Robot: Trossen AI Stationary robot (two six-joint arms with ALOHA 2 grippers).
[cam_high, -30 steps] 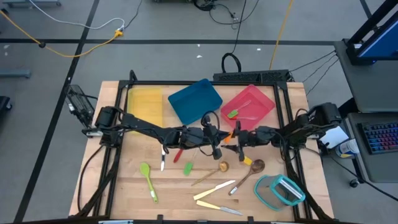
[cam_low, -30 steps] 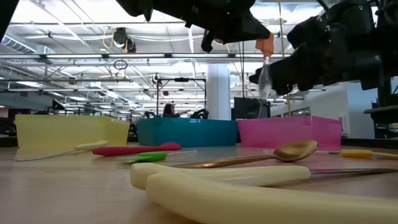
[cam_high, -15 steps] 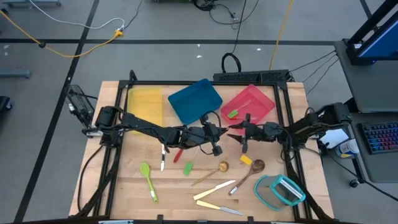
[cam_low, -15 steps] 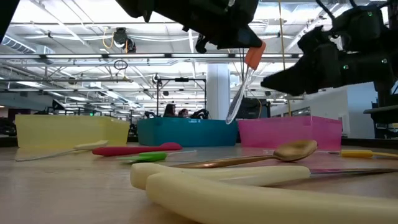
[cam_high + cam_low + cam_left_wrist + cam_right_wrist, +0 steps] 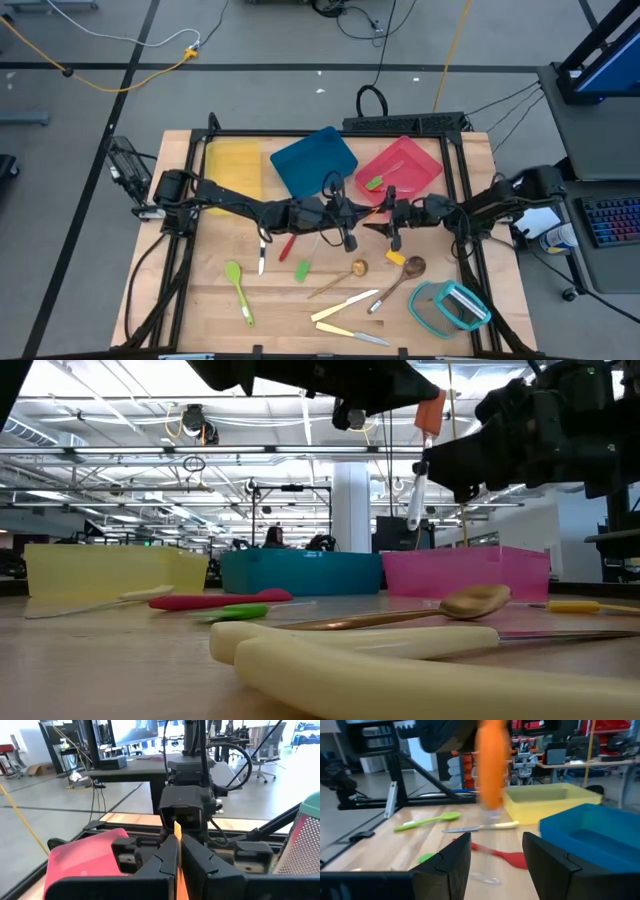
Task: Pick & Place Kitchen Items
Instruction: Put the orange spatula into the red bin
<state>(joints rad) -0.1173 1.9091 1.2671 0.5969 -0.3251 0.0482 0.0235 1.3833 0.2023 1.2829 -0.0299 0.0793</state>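
**Orange-headed utensil clamped in left tool, mid-air between the two arms**

Orange head with a clear slim handle, the orange-headed utensil [image 5: 424,455] hangs nearly upright above the wooden surface [image 5: 290,300], pinched at its head by the left tool [image 5: 177,851], whose fingers are clenched tight on it. It sits over the middle of the surface, just near of the pink tray [image 5: 400,168] and right of the blue tray [image 5: 313,160]. Right tool [image 5: 492,851] faces it from the right, fingers part open, nothing between them; the orange head shows just beyond its fingertips, not touching as far as I can tell.

Yellow tray [image 5: 233,165] lies at far left. A small green-headed piece [image 5: 374,183] lies inside the pink tray.

On the surface, near side of the arms:
- red spoon [image 5: 286,248] and a cream-handled knife [image 5: 262,258], left of centre
- long green spoon [image 5: 239,288], near left
- short green-headed piece [image 5: 302,270], centre
- a gold metal spoon and a brown wooden spoon [image 5: 345,277], right of centre
- short yellow-headed piece [image 5: 396,258], under the right arm
- two cream plastic knives [image 5: 345,308], near edge
- teal-rimmed clear container [image 5: 448,306], near right corner
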